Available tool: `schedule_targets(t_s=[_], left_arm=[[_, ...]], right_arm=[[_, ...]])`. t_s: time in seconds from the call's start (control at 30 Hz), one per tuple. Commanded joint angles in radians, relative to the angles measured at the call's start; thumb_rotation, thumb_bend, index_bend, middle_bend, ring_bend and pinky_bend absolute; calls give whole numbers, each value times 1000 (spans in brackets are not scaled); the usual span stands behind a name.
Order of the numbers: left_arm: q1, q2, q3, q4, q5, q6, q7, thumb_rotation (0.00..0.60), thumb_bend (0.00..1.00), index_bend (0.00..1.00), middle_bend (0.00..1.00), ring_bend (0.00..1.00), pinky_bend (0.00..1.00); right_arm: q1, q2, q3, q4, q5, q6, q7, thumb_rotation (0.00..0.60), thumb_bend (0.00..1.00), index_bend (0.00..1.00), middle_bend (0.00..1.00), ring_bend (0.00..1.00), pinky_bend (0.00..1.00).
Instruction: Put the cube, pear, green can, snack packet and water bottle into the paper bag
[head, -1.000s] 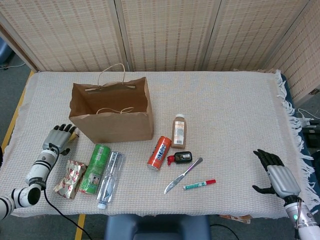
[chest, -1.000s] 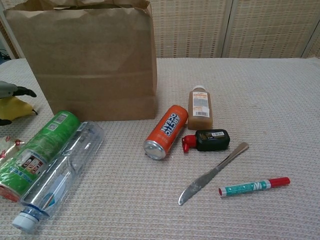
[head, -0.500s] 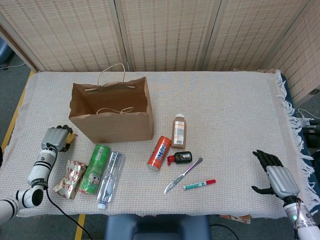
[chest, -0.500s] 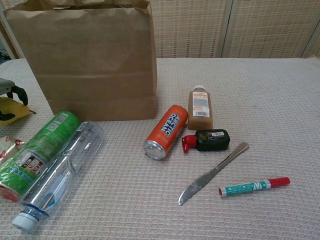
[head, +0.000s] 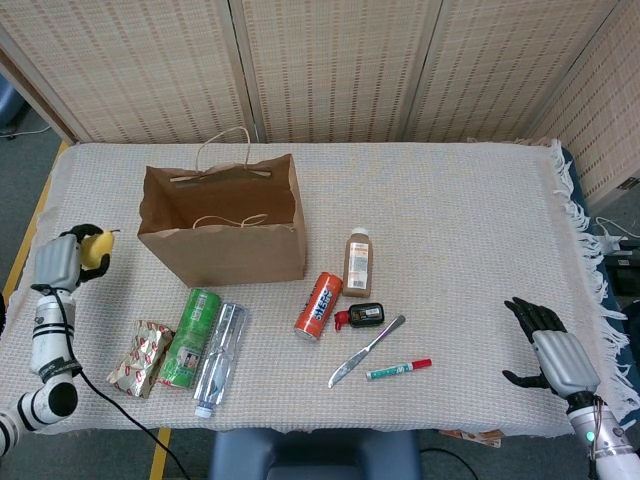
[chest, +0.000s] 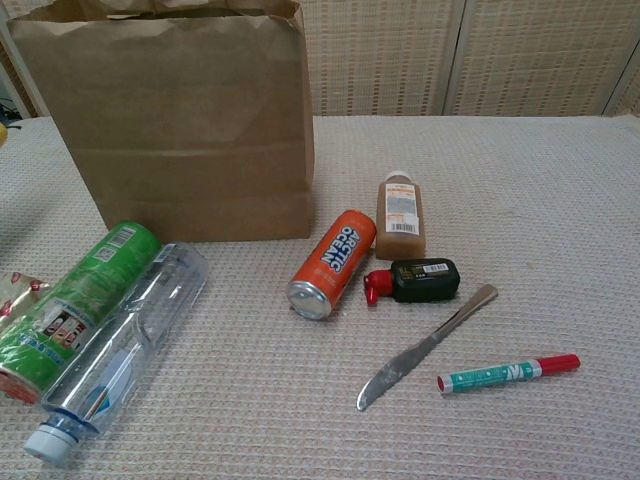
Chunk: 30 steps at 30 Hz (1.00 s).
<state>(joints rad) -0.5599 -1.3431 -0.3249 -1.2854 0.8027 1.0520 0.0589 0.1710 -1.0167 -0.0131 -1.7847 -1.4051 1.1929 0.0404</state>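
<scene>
Yellow pear (head: 97, 246) gripped in left robot hand (head: 58, 262).

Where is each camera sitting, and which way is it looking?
Head view: high above the near edge, looking down on the whole table; shows the left hand holding the pear and the empty right hand.
Chest view: low at the near edge, looking level across at the paper bag; no hand shows.
Both views share the paper bag, green can, water bottle, orange can, knife and marker.
</scene>
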Motion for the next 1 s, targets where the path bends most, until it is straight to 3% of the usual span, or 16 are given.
schedule_targets(t_s=[0.03,0.33,0.5,0.77,1.0], left_arm=[[70,159,-206,-270,-194,39,-152,600,593,645,595,572,708],[66,340,-340,-568,-161,147,-121,600,593,644,595,572,702],[4,376,-357,-659,-143,160,-36,600,592,645,594,572,702],[-142,294,-297,-709,-112,182,123,600,592,645,591,571,702],[-252,158,-206,-613,-110,185,237,600,592,641,586,562,696]], right_arm=[[-2,1,-4,3,-11,6,7,600,60,0,0,0,0],[-2,4,-8,2,-25,7,13,600,60,0,0,0,0],[-1,6,-10,1,-25,4,17,600,60,0,0,0,0],[3,15,-11,-6,-18,-11,34,600,60,0,0,0,0],[6,23,-11,-10,-16,-19,48,600,60,0,0,0,0]])
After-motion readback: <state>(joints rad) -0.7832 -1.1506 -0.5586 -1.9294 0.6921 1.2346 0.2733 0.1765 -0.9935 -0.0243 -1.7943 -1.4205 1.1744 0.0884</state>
